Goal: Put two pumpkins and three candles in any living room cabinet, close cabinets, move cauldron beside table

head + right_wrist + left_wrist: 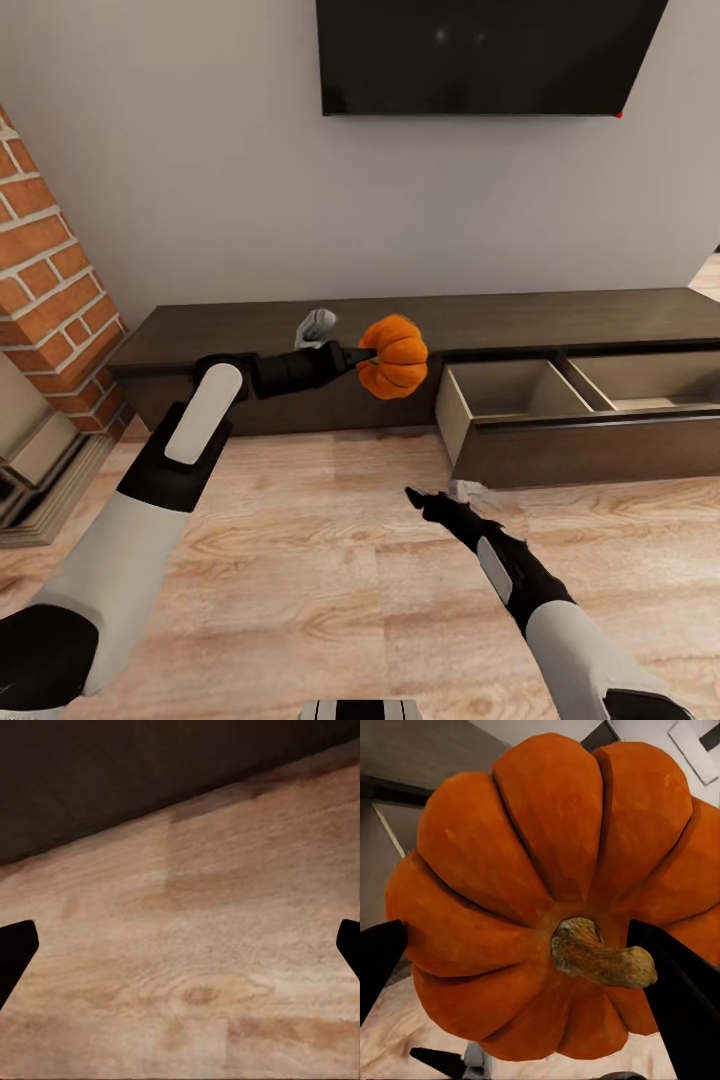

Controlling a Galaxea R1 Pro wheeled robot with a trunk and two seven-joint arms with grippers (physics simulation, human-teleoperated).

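A pumpkin [394, 356] is held in the left end effector [362, 357], clamped from its stem side; in the left wrist view the stem [598, 954] faces the camera and a dark finger [679, 997] is seen pressed on each flank of the fruit. The pumpkin is carried in the air in front of the cabinet [300, 335], about level with its top and just left of the open drawer [520, 405], whose tan compartments are seen to hold nothing. The step in hand is judged to be the stowing of this pumpkin. For the next move, the load would need to be swung to the right over the nearer compartment, lowered inside and released, after which the drawer must be pushed shut. The right end effector [425, 497] is held low over the floor [330, 560] with its fingers spread wide and nothing between them.
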